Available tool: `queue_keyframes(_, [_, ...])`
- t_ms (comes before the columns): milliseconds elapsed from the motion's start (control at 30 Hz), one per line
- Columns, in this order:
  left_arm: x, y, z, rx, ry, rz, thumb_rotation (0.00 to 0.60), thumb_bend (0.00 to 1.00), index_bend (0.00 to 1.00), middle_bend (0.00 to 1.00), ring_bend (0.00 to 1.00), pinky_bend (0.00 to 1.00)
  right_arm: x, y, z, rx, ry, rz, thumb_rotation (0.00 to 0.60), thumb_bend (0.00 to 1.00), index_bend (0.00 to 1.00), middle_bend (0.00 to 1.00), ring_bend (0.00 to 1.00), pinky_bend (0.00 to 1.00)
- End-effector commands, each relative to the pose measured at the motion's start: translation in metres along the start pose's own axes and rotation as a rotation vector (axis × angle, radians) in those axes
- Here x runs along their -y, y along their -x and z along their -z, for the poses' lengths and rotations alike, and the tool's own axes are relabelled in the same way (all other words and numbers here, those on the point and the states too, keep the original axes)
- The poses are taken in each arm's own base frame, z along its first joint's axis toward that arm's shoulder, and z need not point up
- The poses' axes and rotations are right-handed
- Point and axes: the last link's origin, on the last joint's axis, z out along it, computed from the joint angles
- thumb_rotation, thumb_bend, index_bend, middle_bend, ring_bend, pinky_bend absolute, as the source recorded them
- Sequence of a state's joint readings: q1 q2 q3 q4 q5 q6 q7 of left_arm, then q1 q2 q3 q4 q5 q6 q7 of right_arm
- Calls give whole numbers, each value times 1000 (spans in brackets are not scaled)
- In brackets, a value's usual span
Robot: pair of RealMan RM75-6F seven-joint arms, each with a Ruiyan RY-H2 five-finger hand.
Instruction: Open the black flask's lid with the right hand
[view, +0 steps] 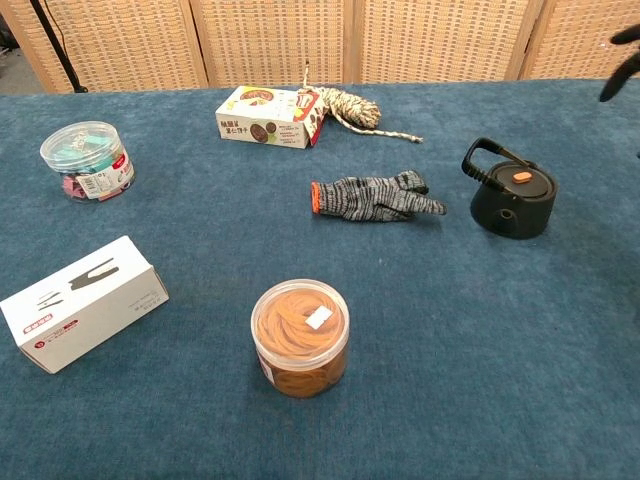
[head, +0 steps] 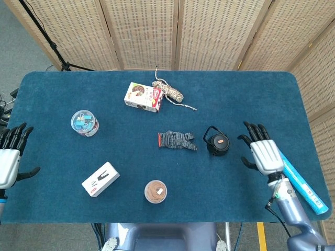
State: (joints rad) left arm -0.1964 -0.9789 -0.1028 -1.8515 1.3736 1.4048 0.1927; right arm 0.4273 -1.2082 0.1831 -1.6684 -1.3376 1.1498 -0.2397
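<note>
Just left of our right hand [head: 264,155], the flask [head: 218,143] is standing upright, lid [head: 220,140] facing up; we are holding the fingers spread, grasping nothing.

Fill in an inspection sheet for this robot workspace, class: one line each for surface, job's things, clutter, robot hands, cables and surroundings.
Surface: blue cloth table, flat.
Job's things: black flask upright, lid closed, handle raised, nothing touching it.
Clutter: grey glove beside the flask; snack box; rope bundle; clip jar; white box; rubber-band jar; blue tube at the right edge.
Robot hands: right robot hand open, fingers spread, right of the flask, apart from it; left robot hand open at the left edge.
Cables: wires at the right wrist.
Surroundings: wicker screens behind; black stand far left.
</note>
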Motion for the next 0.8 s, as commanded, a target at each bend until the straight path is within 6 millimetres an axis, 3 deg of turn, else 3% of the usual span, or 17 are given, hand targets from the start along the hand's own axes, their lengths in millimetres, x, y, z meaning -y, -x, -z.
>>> queue_keyframes(33, [-1, 1, 0, 2, 2, -2, 600, 51, 0, 0, 0, 0, 22, -5, -33, 14, -44, -39, 600, 417, 360, 0, 0, 0])
queue_keyframes(333, [3, 1, 1, 8, -19, -8, 600, 51, 0, 0, 0, 0, 46, 15, -62, 115, -75, -45, 600, 424, 396, 0, 0, 0])
queue_keyframes(800, [8, -1, 2, 3, -37, 0, 600, 51, 0, 0, 0, 0, 49, 35, -86, 198, -43, -22, 600, 423, 412, 0, 0, 0])
